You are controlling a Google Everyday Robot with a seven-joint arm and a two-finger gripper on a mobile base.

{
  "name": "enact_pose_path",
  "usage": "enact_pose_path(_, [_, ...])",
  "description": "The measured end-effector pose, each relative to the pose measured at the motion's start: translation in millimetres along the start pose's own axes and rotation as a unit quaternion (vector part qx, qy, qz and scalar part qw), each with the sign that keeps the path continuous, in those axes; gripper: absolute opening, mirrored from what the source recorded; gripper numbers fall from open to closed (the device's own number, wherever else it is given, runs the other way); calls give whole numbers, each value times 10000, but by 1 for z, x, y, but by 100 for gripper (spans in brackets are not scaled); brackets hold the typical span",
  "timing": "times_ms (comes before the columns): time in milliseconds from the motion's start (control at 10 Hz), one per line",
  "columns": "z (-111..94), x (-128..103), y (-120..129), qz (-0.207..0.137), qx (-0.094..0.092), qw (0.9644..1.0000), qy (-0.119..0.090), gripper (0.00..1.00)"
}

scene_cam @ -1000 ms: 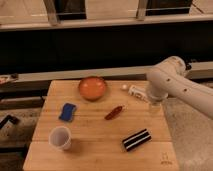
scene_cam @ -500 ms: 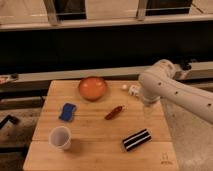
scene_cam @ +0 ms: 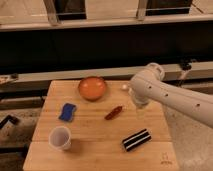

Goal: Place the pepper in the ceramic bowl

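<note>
- A dark counter front and a pale rail run behind a light wooden table (scene_cam: 100,150), which sits in the middle of the camera view.
- The white arm (scene_cam: 170,97) reaches in from the right. Its claw (scene_cam: 136,103) hangs over the right part of the table, just right of the pepper (scene_cam: 114,112) and a little farther back.
- The claw is spread wide and grips nothing.
- The pepper lies flat on the table near its centre. It is slim and dark red, and angled with one end toward the near left and the other toward the far right.
- The ceramic bowl (scene_cam: 92,89) is round, orange and empty. It sits at the far edge, left of the claw and apart from the pepper.
- The step in hand looks like the approach, since the pepper has not yet been picked up.
- The next move probably calls for shifting left and lowering, with the jaws set across the pepper's narrow body.
- A blue sponge (scene_cam: 67,111), a translucent cup (scene_cam: 60,137) and a striped block (scene_cam: 136,140) sit clear of that path.
</note>
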Motion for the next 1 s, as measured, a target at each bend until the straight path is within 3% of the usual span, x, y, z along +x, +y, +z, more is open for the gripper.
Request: enact_pose_path(1000, [24,-42,-10,-636,79,9973,-353,80])
